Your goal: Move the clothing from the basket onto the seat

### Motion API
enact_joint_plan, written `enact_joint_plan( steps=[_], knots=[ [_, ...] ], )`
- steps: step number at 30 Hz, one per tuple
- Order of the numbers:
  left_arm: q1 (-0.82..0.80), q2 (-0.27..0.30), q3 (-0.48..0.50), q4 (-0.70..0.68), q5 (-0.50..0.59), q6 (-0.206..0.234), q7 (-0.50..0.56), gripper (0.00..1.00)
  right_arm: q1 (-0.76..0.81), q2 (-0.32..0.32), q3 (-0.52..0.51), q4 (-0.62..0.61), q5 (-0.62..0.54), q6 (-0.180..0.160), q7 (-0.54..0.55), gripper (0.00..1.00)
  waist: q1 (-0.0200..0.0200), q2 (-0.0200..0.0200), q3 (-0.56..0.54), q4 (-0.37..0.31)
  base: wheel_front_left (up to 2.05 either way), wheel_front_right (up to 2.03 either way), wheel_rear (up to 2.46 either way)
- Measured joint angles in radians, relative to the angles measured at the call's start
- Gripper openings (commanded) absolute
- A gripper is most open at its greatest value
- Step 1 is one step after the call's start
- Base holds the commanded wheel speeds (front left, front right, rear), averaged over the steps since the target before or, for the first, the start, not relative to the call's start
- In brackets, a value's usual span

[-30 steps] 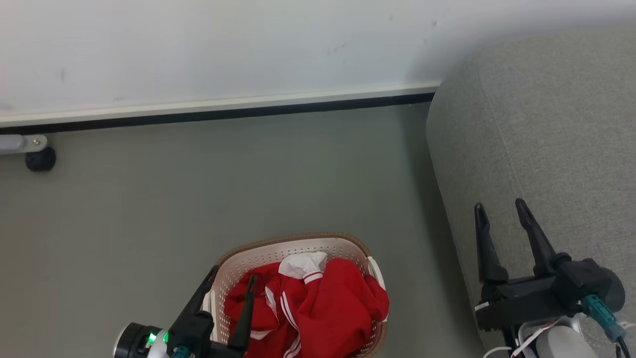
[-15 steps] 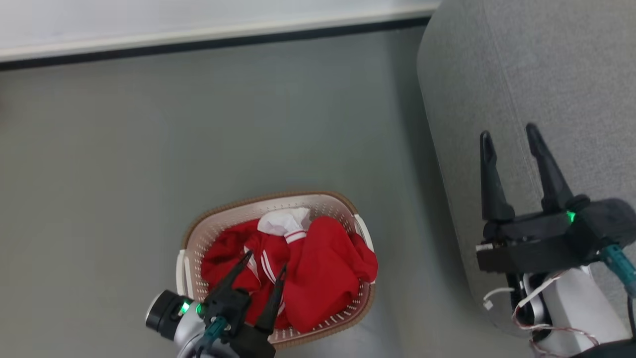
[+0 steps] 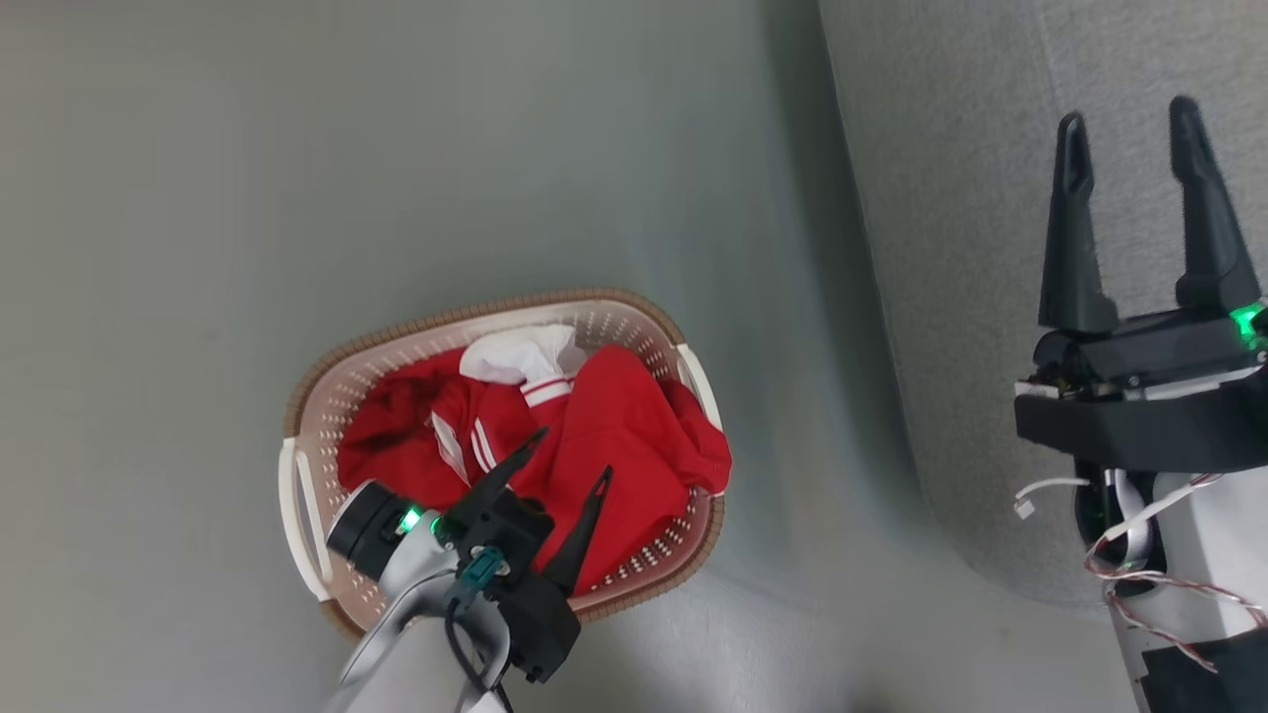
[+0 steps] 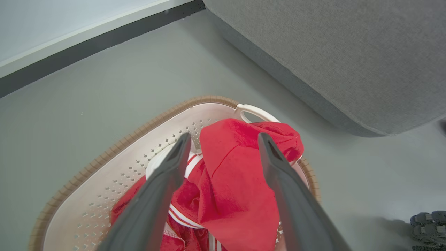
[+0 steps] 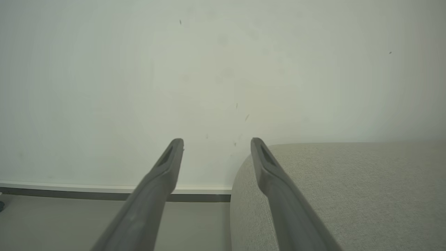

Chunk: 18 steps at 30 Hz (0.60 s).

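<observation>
Red clothing (image 3: 634, 436) lies heaped in the basket (image 3: 466, 309), right under my left gripper (image 3: 573, 454). Its fingers are spread wide and straddle a raised fold, holding nothing. The oval basket's long axis runs handle to handle, slantwise across those fingers. My right gripper (image 3: 1125, 114) hovers over the seat (image 3: 941, 198), spread wide and empty, well right of the basket.
</observation>
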Motion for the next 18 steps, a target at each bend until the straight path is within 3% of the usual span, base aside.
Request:
enact_joint_plan(
  steps=[18],
  knots=[
    [-0.175,-0.006,-0.043,0.149,0.02,-0.009,0.009,1.0,-0.116,0.001,-0.007,-0.042,-0.01,0.016,0.0,1.0,0.0,-0.0001,0.229,-0.011,0.0,0.0,0.0]
  ],
)
